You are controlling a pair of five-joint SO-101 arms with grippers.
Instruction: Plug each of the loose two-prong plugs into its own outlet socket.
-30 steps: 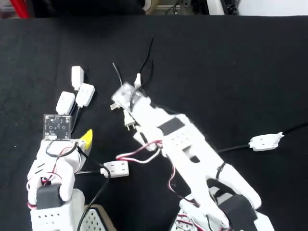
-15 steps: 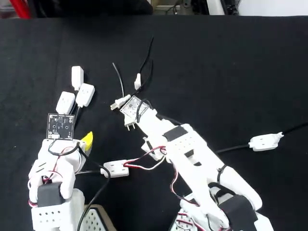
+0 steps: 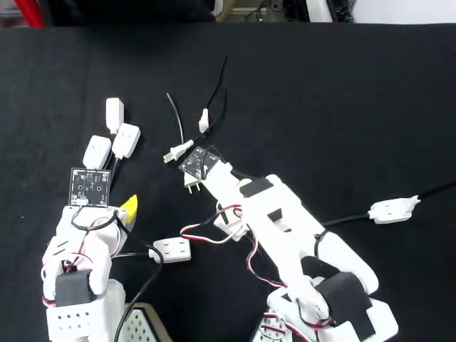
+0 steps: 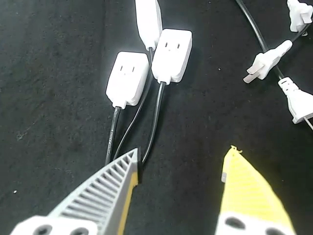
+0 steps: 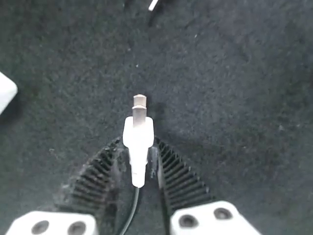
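Right tool [image 5: 138, 146], ribbed black fingers clamped on a smooth white moulded-plastic two-prong plug [image 5: 139, 131] with metal prongs, over the matte black cloth-covered desk [image 5: 234, 73]; left tool [image 4: 182, 152], ribbed grey and yellow fingers spread wide, near two white rounded-rectangular plastic outlet sockets [image 4: 128, 78] on black cords.

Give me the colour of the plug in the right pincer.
White. The plug shows best in the right wrist view.
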